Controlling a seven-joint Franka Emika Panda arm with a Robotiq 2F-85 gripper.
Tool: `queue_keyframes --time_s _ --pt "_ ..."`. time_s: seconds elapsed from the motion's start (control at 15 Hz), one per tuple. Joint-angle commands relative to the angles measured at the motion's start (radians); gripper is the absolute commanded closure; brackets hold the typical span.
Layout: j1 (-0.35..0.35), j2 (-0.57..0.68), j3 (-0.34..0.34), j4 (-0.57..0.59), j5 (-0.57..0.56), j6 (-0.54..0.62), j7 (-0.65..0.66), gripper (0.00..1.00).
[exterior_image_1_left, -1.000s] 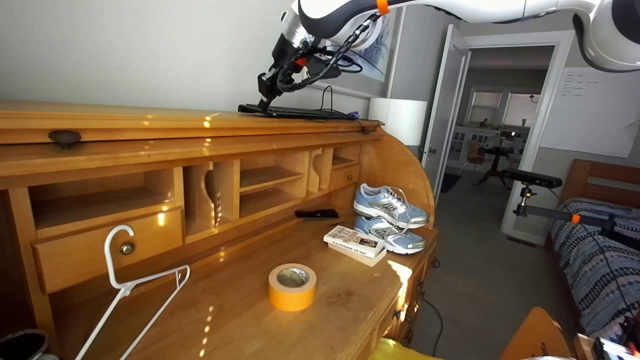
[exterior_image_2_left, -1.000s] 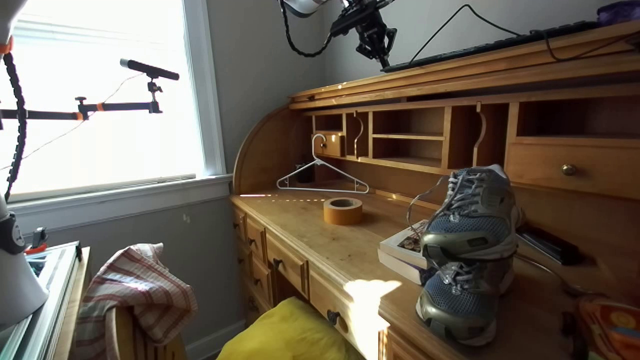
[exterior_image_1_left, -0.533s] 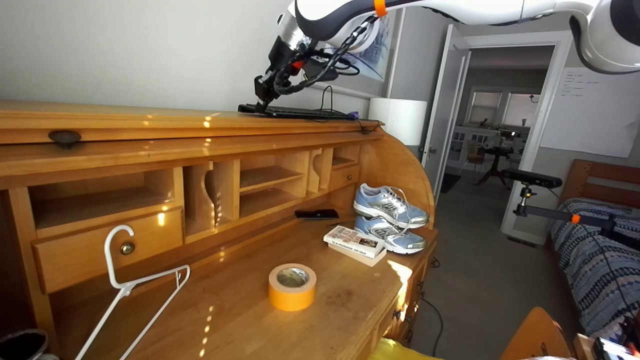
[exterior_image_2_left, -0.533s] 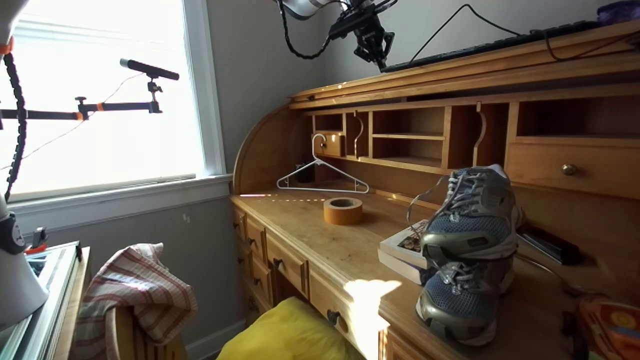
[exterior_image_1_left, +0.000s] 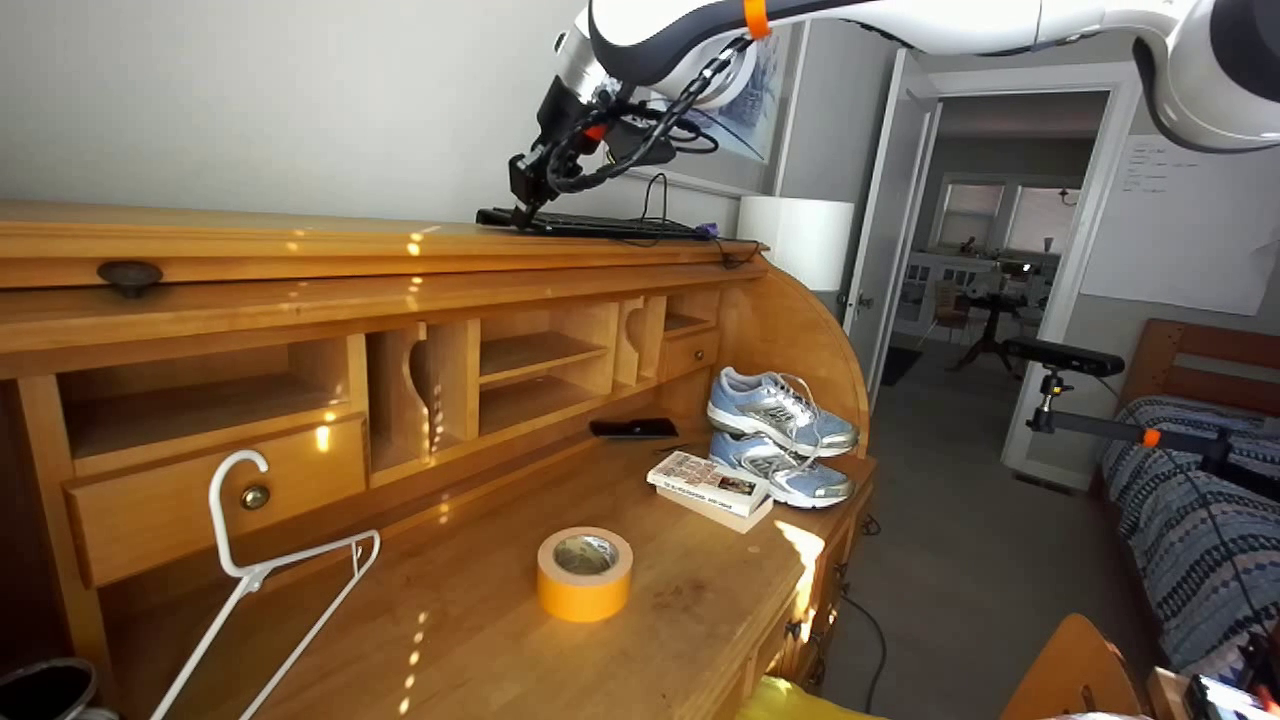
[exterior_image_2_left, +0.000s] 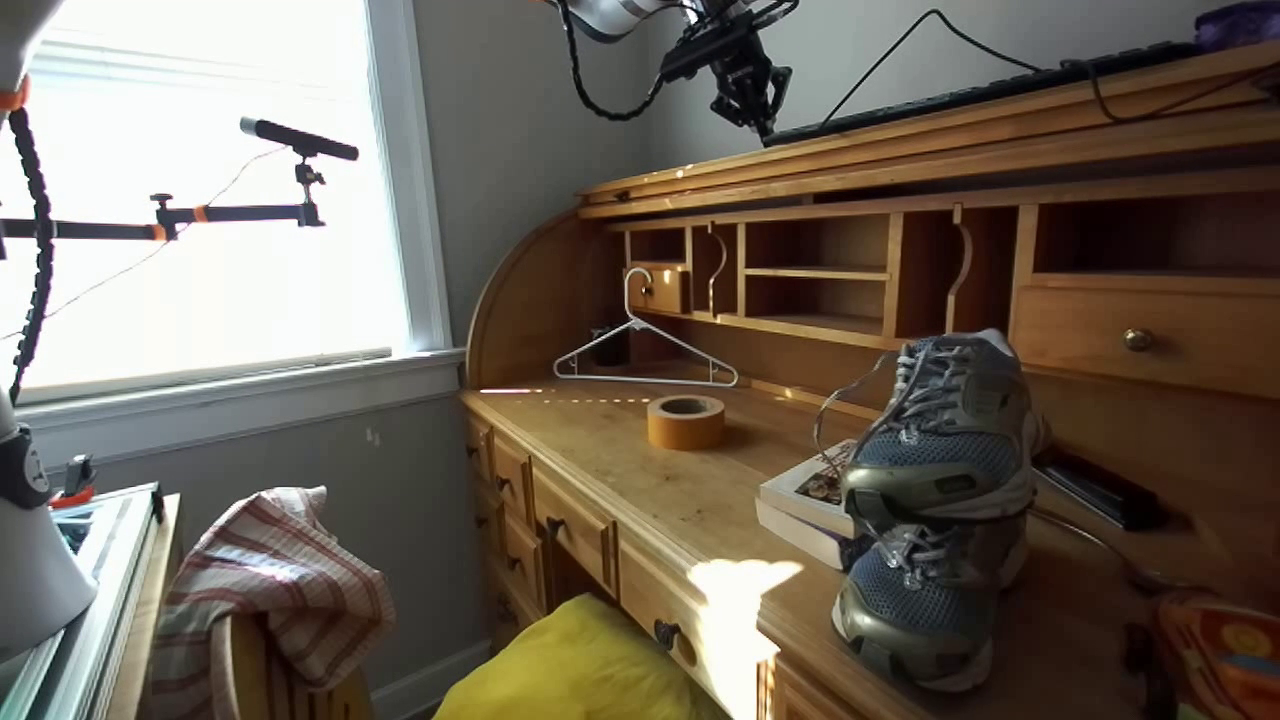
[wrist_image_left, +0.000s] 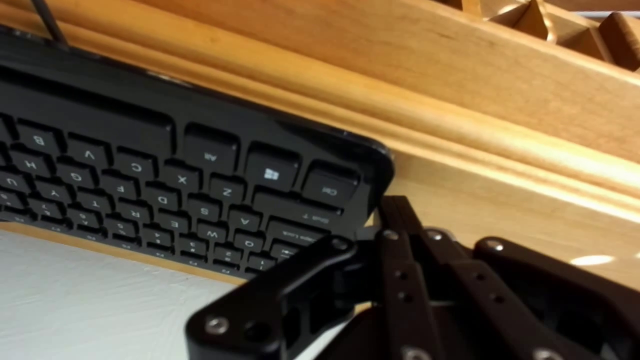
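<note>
A black keyboard (wrist_image_left: 210, 155) lies along the top of the wooden roll-top desk (exterior_image_1_left: 330, 300), and both exterior views show it too. Close beside its short end, by the Ctrl key corner, is my gripper (wrist_image_left: 395, 200). The fingertips meet with nothing visible between them. Whether they touch the keyboard's edge I cannot tell. In the exterior views the gripper (exterior_image_1_left: 522, 218) points down at the keyboard's end. A thin black cable (exterior_image_2_left: 880, 65) arches up behind the keyboard.
Lower on the desk are a roll of orange tape (exterior_image_1_left: 585, 590), a white hanger (exterior_image_1_left: 250, 575), two books (exterior_image_1_left: 710, 485), stacked sneakers (exterior_image_1_left: 785, 430) and a dark flat object (exterior_image_1_left: 633, 428). A purple item (exterior_image_2_left: 1238, 25) sits by the keyboard's far end. A white lampshade (exterior_image_1_left: 797, 240) stands beyond the desk.
The gripper has shifted slightly toward and past the keyboard's short end, and a little lower, then barely moved in the last half second. It stays shut; the keyboard shows no visible movement.
</note>
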Motion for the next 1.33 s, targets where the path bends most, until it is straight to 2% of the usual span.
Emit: queue_keyframes --time_s 0.0,1.27 --pt "-0.009 0.024 -0.001 0.044 0.009 -0.025 -0.001 1.00" --pt "-0.039 0.014 -0.004 0.028 0.010 -0.025 0.006 1.00"
